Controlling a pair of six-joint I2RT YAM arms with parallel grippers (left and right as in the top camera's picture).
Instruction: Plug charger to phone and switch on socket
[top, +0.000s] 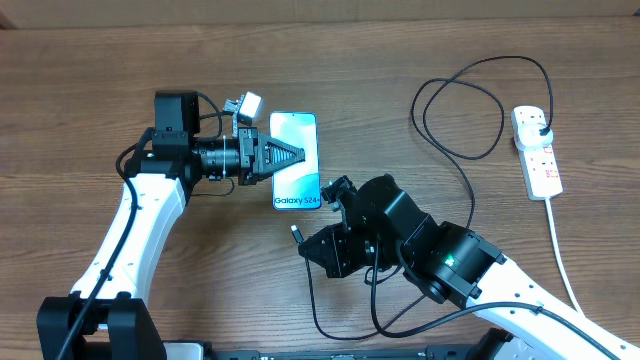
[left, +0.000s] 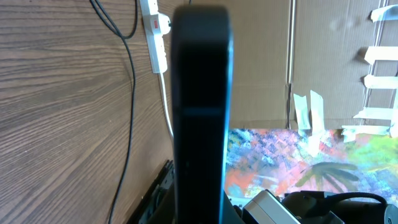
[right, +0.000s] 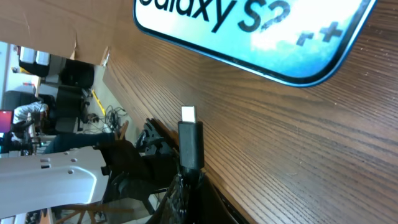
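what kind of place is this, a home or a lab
Probably a robotics lab or workshop: a wood-grain table, cardboard panels behind it, and a person seated among equipment beyond.

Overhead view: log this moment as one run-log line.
left jaws shut on phone | right jaws shut on charger | connector tip short of phone's bottom edge | charger plug in socket

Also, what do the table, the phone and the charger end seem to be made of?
Table: wood or wood-look laminate, matte; brown grain lines run across it.
Phone: smooth front that looks glossy, probably glass; bright even face with a dark rim.
Charger: matte black shell, likely plastic, with a bare silvery tip, likely metal.
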